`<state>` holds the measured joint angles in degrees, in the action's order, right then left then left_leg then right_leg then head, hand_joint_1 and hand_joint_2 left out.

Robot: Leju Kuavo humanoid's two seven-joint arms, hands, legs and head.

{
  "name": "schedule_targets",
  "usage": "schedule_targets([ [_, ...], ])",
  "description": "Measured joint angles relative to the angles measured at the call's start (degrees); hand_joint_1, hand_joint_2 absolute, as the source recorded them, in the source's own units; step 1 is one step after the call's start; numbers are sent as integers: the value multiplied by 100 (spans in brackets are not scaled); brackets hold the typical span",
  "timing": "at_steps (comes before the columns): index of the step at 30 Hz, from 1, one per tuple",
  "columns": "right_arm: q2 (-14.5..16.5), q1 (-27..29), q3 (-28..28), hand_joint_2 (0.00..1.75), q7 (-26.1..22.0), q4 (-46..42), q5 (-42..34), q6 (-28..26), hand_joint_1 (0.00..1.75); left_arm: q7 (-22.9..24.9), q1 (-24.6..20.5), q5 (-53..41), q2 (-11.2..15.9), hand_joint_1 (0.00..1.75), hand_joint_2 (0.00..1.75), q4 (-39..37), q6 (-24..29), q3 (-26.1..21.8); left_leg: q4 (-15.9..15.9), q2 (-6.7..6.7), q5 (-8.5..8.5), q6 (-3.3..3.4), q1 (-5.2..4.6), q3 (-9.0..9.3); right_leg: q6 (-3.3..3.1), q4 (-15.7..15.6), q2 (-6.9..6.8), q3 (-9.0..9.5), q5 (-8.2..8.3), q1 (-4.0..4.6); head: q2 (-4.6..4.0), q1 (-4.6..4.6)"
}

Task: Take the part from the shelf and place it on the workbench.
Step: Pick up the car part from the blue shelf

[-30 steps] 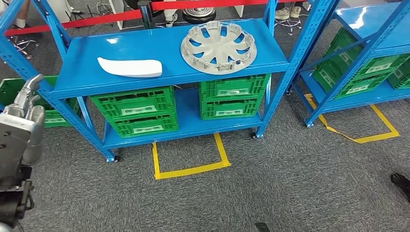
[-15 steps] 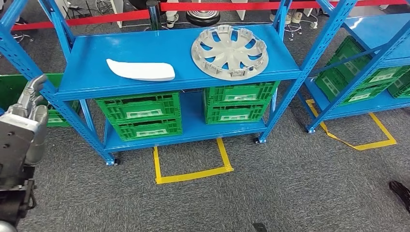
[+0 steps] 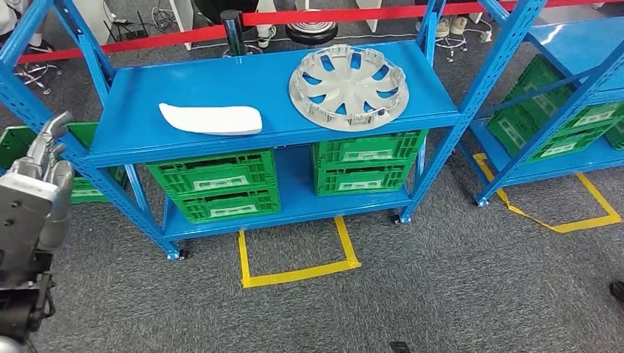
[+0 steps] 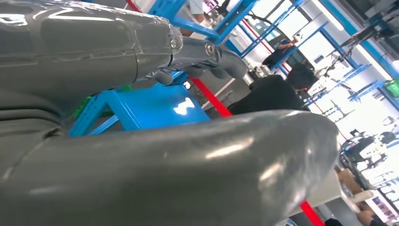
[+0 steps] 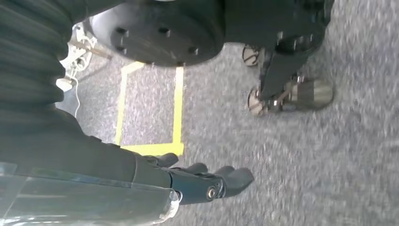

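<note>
Whole view had shifted over the last second: shelf [image 3: 279, 88] sat lower and a little to the right in the head picture, with more of the red barrier [image 3: 184, 29] and floor clutter behind it showing. That read as the camera moving with the robot's approach, not the things moving. Wheel cover [image 3: 348, 86] and white part [image 3: 211, 118] kept the same places relative to each other and to the shelf top.

White part lay flat on the top shelf board, left of centre, well apart from the round wheel cover to its right. Neither was touched. Green crates [image 3: 213, 184] sat on the lower board beneath. Yellow tape box [image 3: 294, 254] on the carpet in front of the shelf, robot not yet standing in it by the look of things.

Left hand [image 3: 45, 158] was raised at the left edge of the head view, fingers extended and apart, nothing in them; it stood near the shelf's left post but well short of the white part. Left wrist view agreed: straight fingers [image 4: 221, 59], empty, blue shelf frame beyond.

Right hand [image 5: 207, 181] hung low over the carpet, fingers loosely out, holding nothing.

Judgement: approach phase, pick not begun. Which part is wanted is not stated; the raised left hand suggests the white one, nearest that side. Closer stance needed before a reach.
</note>
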<state>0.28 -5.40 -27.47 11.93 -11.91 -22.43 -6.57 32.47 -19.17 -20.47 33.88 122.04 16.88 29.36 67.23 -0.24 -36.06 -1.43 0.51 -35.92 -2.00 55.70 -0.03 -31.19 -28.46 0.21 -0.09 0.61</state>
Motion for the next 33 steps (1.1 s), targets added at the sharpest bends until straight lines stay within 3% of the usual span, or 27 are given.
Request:
schedule_targets([
  [2,14,4,-3,175,0,4,0,3,0,1,11,1,2,0,0,-8,0,1,543,3,-110,-61,37,-368,24,4,5,41,-42,-18,0,-52],
  [3,19,8,-5,175,1,7,0,3,0,1,14,1,2,0,0,-11,-1,1,561,9,1,-88,57,-432,45,16,10,70,-75,-30,0,-67],
  [4,24,12,-6,175,1,9,0,3,0,1,15,1,2,0,0,-12,-1,1,375,18,213,-114,77,-387,73,35,16,106,-114,-46,0,-74],
  [6,28,12,-7,175,1,13,0,3,0,1,12,1,1,0,0,-14,-1,2,-282,46,644,-161,103,-114,149,95,32,166,-216,-65,0,-102],
  [8,29,2,-9,175,1,14,0,3,0,1,17,2,3,0,0,-13,-1,2,-664,63,731,-116,101,70,227,159,45,175,-298,-57,0,-142],
  [12,26,-3,-10,0,0,17,1,5,0,1,25,3,5,0,0,-8,0,2,-707,40,643,74,82,118,322,232,34,167,-396,-67,0,-84],
  [13,26,-6,-11,0,-2,17,2,8,0,1,23,3,3,0,0,-5,0,2,-714,40,631,107,88,140,345,401,30,95,-491,-71,0,-54],
  [16,31,-7,-17,131,-13,17,9,20,0,1,25,3,0,0,0,-5,0,2,-717,50,573,187,74,203,390,1482,24,-489,-914,-74,0,61],
  [17,32,0,-19,175,-17,17,11,21,0,1,26,3,0,0,0,-7,0,3,-717,46,552,200,62,224,384,1767,24,-679,-958,-72,0,87],
  [18,33,8,-21,175,-21,18,12,21,0,2,27,3,0,0,0,-8,0,3,-717,37,529,208,49,252,363,1862,24,-785,-890,-67,0,107],
  [19,33,15,-22,175,-27,19,13,21,0,3,28,3,0,0,0,-9,0,3,-717,26,502,210,35,290,326,1734,25,-787,-703,-57,0,124],
  [21,29,18,-23,175,-37,21,15,22,0,6,28,3,-1,0,0,-9,1,3,-726,10,443,203,15,380,204,1060,28,-565,-210,-17,0,155],
  [22,25,19,-24,175,-42,21,15,24,0,8,26,3,-2,0,0,-9,1,3,-733,2,418,191,7,411,143,743,28,-443,-47,9,0,155],
  [23,21,15,-25,175,-43,21,15,26,0,10,28,3,-3,0,0,-9,1,3,-741,-3,404,170,8,421,93,526,26,-353,11,32,0,162],
  [25,16,4,-27,175,-45,20,15,31,0,16,34,3,-3,0,0,-9,2,3,-767,-10,401,111,19,414,59,380,26,-295,-31,59,0,172],
  [28,18,9,-26,175,-46,21,15,34,0,20,38,2,9,0,0,-3,4,0,-666,2,295,29,20,375,53,172,15,-170,-10,13,0,178],
  [29,19,10,-26,175,-46,21,15,34,0,20,37,1,15,0,0,-2,4,-1,-464,5,185,10,18,277,49,112,10,-118,4,-6,0,158],
  [31,27,5,-26,175,-46,21,15,37,0,22,42,1,20,0,0,-7,4,1,204,5,-79,-26,30,-106,37,84,9,-62,-16,-5,0,78],
  [32,34,6,-26,175,-46,21,15,39,0,24,48,1,20,0,0,-9,4,1,499,6,-145,-44,37,-307,38,86,11,-41,-37,-5,0,37],
  [33,39,10,-27,175,-46,21,15,40,0,26,53,1,20,0,0,-11,4,1,644,10,-107,-61,46,-443,45,91,13,-16,-64,-6,0,-2],
])
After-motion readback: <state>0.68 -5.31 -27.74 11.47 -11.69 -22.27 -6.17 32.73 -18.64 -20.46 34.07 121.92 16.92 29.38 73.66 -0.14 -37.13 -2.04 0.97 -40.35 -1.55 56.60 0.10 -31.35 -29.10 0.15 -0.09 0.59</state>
